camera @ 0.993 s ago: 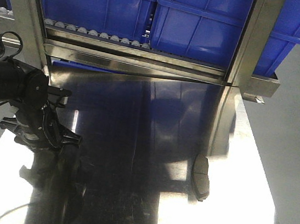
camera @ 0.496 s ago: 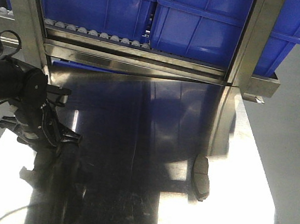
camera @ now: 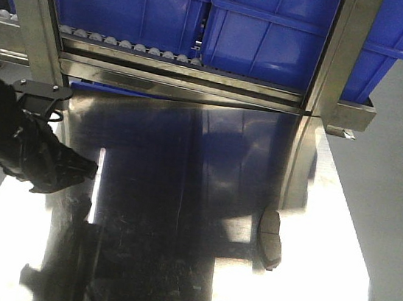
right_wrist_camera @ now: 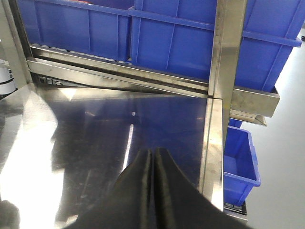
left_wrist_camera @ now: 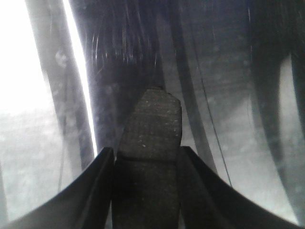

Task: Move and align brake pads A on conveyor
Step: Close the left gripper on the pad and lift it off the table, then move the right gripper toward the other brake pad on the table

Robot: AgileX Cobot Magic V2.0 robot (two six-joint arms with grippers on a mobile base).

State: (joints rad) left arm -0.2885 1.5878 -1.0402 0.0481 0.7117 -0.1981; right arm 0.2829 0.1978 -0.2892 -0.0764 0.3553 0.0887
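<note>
The left gripper point(left_wrist_camera: 147, 155) clamps a flat, dark grey, oblong brake pad point(left_wrist_camera: 153, 119) across its width, long axis ahead (likely easing alignment); the right gripper point(right_wrist_camera: 153, 153) is closed, empty.

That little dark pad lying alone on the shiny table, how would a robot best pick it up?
Probably from straight above, pinching the brake pad across its narrow width near the middle. It lies flat on the steel table, so only its long side edges offer a grip.
</note>
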